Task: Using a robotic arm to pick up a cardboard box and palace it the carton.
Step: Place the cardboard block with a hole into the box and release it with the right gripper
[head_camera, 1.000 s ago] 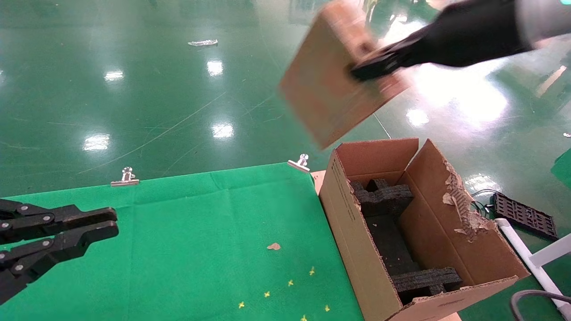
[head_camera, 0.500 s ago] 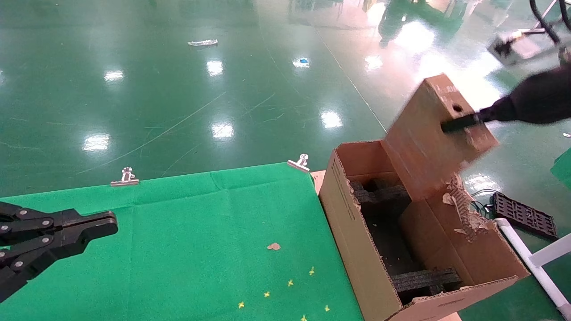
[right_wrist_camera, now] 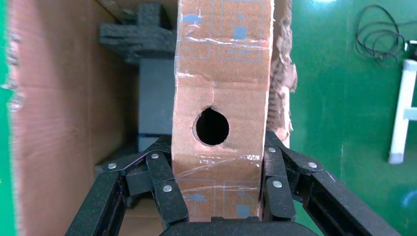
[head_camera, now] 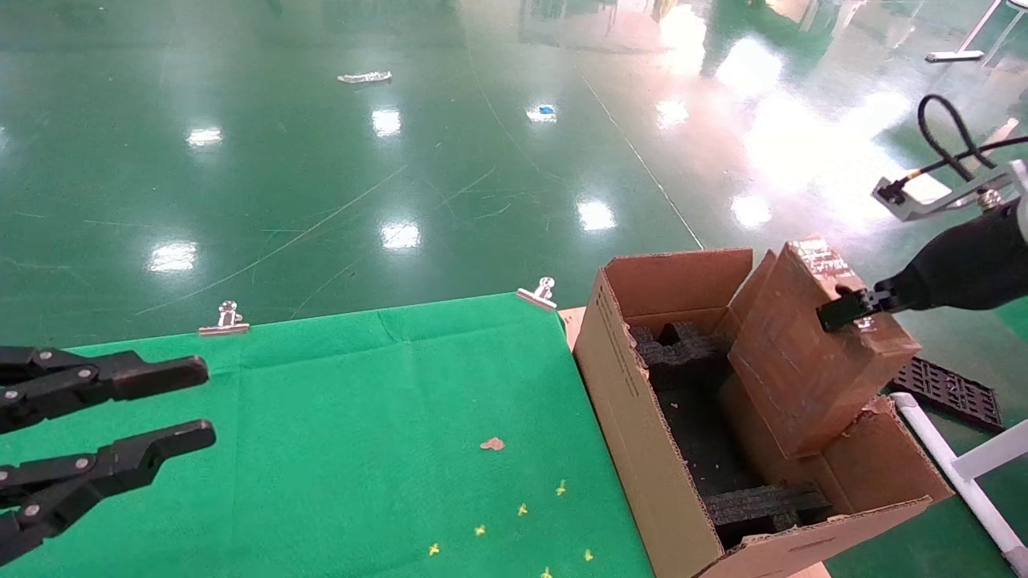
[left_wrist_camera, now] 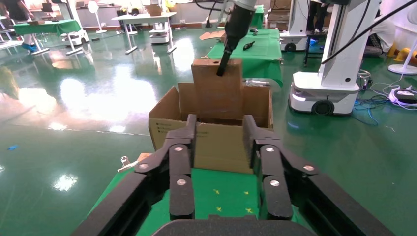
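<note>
My right gripper (head_camera: 847, 309) is shut on the slim reddish-brown cardboard box (head_camera: 811, 353), gripping its narrow taped edge with the round hole (right_wrist_camera: 212, 126). The box is tilted and its lower end is inside the large tan carton (head_camera: 634, 425), against the carton's ragged right wall. Black foam inserts (head_camera: 683, 349) lie in the carton. In the right wrist view the fingers (right_wrist_camera: 164, 182) clamp both faces of the box (right_wrist_camera: 223, 78). My left gripper (head_camera: 173, 405) is open and empty over the green cloth at the left; its wrist view shows the carton (left_wrist_camera: 216, 145) and the box (left_wrist_camera: 216, 88) beyond its jaws.
A green cloth (head_camera: 361, 417) covers the table, held by metal clips (head_camera: 226, 319) at its far edge. A small cardboard scrap (head_camera: 492, 443) lies on it. A black grid tray (head_camera: 952, 389) and a white pipe frame (head_camera: 948, 461) sit on the floor right of the carton.
My right gripper has swung the box from high above the table rightward and down, so its lower end is now in the carton. My left gripper has opened.
</note>
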### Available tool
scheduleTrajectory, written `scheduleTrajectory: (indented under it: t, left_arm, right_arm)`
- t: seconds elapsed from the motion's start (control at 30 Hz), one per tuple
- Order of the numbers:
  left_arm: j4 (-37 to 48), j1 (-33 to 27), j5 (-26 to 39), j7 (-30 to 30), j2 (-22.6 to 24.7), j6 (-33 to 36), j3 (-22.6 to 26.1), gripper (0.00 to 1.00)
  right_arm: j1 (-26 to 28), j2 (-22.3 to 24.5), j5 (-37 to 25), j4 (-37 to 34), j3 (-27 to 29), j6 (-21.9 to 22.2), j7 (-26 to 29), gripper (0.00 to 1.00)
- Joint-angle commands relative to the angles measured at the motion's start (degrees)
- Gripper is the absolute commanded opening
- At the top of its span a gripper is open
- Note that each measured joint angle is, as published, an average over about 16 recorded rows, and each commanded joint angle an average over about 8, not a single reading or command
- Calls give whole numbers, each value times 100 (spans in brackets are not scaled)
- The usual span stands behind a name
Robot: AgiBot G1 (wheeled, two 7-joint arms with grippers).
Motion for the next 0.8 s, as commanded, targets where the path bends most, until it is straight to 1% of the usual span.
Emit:
scheduleTrajectory:
  t: [0.03, 0.3, 0.53, 0.8]
  left_arm:
    - [0, 0, 0, 0, 0, 0, 1, 100]
    - [0, -1, -2, 2, -1, -2, 3, 100]
    - [0, -1, -4, 3, -2, -3, 6, 100]
    - [0, -2, -6, 4, -4, -4, 9, 100]
  right_arm:
    - [-109, -37, -11, -125, -37, 31, -11, 0]
    - [-644, -328, -17, -709, -128, 377, -103, 0]
    - [-1277, -656, 181, -1264, -110, 713, -278, 0]
    - [-2052, -977, 498, -1795, 3, 1193, -509, 0]
